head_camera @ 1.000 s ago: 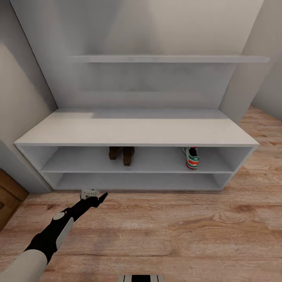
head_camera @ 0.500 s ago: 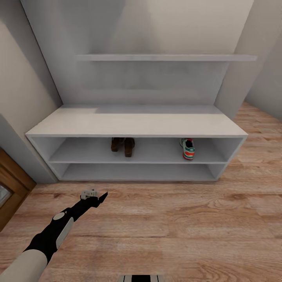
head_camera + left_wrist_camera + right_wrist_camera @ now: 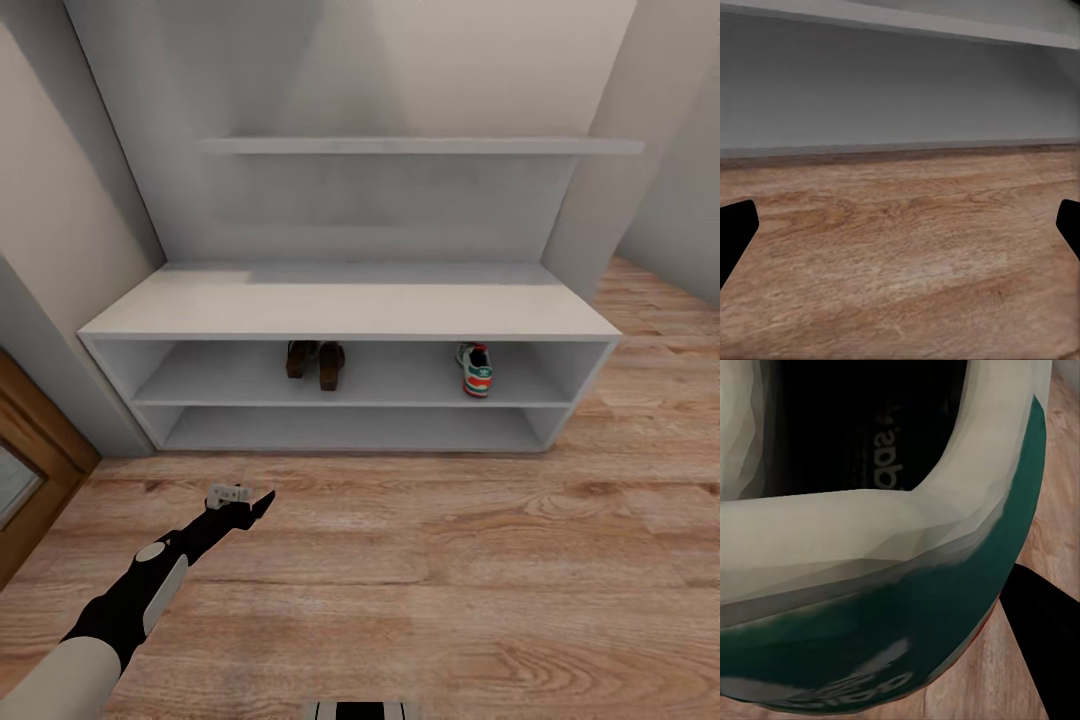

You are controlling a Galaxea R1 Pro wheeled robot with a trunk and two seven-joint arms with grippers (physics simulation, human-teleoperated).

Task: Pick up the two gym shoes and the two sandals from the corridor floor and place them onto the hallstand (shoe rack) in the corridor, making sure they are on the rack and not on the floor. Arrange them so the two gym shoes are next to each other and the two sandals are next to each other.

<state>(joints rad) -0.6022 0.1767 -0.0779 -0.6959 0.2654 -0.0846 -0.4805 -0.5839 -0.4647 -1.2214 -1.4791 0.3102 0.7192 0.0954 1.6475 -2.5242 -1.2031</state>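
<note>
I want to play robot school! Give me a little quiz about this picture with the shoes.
1. True or false: the sandals sit on the lower tier of the rack.
2. The gym shoe on the rack stands: A) left of the sandals, B) right of the sandals, C) on the rack's top.
3. Fill in: the open left pincer hovers over the ___.

Key: 1 false, they are on the upper tier. 2 B. 3 floor.

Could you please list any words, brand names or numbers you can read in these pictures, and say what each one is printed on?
"adidas", partly visible and turned sideways, on the dark insole of the gym shoe close in the right wrist view.
A pale mark on that shoe's green heel: too blurred to read.
Shoe on the hallstand: markings too small to read.
</note>
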